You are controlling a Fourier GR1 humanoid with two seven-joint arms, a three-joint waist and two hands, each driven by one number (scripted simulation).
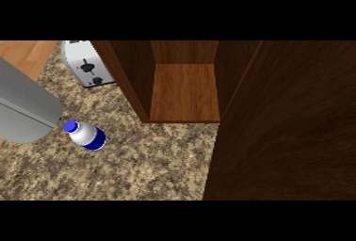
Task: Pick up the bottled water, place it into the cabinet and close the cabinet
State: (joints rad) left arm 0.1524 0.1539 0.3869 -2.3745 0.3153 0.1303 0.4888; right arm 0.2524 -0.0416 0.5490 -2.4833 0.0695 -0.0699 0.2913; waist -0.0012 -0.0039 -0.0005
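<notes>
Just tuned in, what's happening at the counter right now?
Nothing is being handled yet. The bottled water stands on the granite counter, left of the open cabinet, whose shelf is bare. The cabinet door is swung wide open on the right. A toaster sits behind. Neither hand shows; only a grey object at left.

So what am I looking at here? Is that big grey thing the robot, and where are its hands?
You are looking down from the robot's head at a speckled stone counter. The big grey shape at the left is an object on the counter, not part of the robot; no hand shows, so nothing is held. A small white water bottle with a blue cap stands on the counter. Behind it is a silver toaster. The dark wooden cabinet is open, its door swung out at the right.
</notes>
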